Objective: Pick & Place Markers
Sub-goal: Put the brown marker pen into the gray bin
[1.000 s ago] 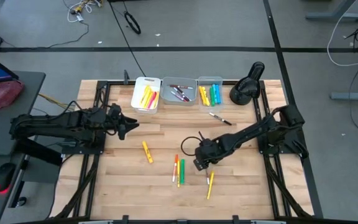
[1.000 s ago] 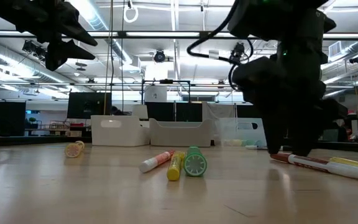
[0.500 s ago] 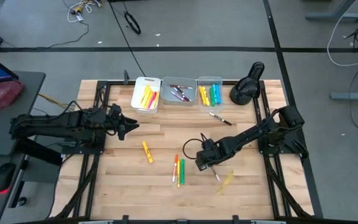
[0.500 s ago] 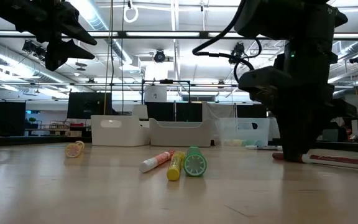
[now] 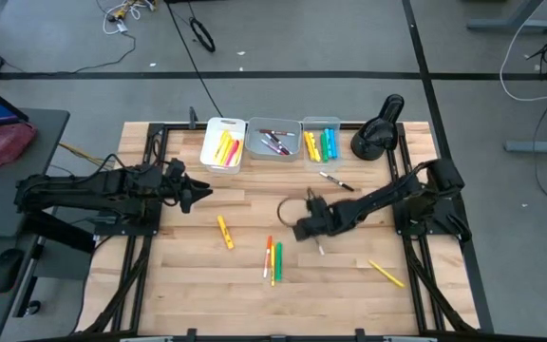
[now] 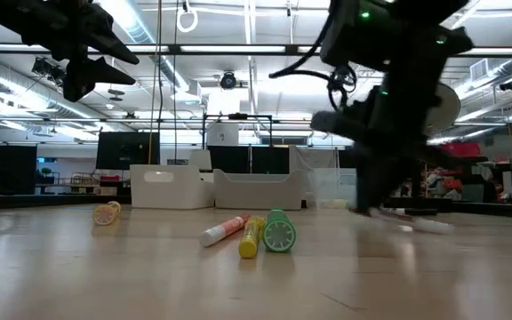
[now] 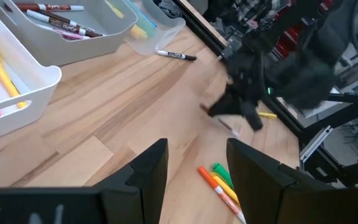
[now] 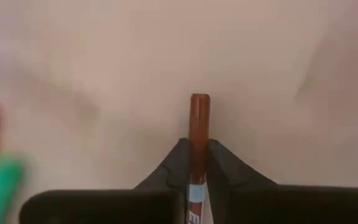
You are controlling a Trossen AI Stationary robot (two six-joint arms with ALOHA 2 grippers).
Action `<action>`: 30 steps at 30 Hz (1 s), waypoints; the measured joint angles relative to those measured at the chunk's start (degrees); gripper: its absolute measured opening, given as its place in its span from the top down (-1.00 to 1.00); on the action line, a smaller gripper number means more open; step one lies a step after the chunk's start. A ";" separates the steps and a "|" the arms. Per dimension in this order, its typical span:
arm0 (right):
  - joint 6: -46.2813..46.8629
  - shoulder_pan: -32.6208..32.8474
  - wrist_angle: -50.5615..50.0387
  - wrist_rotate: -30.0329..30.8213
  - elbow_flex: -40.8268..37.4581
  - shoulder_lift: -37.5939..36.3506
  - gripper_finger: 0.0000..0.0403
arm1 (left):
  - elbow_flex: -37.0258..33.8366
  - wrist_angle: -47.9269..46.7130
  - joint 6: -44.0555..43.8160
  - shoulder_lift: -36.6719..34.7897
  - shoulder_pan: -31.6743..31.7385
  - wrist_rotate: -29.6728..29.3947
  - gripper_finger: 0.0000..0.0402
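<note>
A: Markers, seen from above: how were they laid out?
B: Some were sorted into the three bins (image 5: 273, 140); others were scattered on the worktop (image 5: 254, 285), and one white-barrelled marker (image 5: 321, 247) was gripped by the right tool (image 5: 317, 237) mid-worktop.

A: At table height?
B: A cluster of markers (image 6: 256, 233) was seen lying loose; the right arm was lowered and angled.

A: The left wrist?
B: The left tool (image 7: 194, 168) was held released, parked well apart.

A: The right wrist?
B: The marker (image 8: 198, 130) was clenched by its brown cap. It was judged light, stiff and slippery.
</note>
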 joint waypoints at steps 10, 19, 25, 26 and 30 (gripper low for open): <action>-24.58 -12.41 12.20 0.19 2.79 -12.14 0.90 | 0.02 0.67 -1.25 0.02 0.00 -0.24 0.15; -60.02 -29.50 23.88 -7.84 15.97 -7.14 0.90 | 0.04 3.10 -4.88 0.02 0.01 -1.01 0.15; -78.76 -35.70 26.82 -12.12 23.67 2.35 0.89 | 0.03 3.43 -8.17 0.02 -0.01 -4.83 0.15; -80.73 -36.42 27.76 -13.07 24.03 4.25 0.89 | 0.02 3.47 -8.88 0.02 0.01 -5.70 0.15; -84.99 -38.38 31.89 -15.12 24.71 10.85 0.89 | 0.04 3.47 -10.46 0.02 0.01 -8.74 0.15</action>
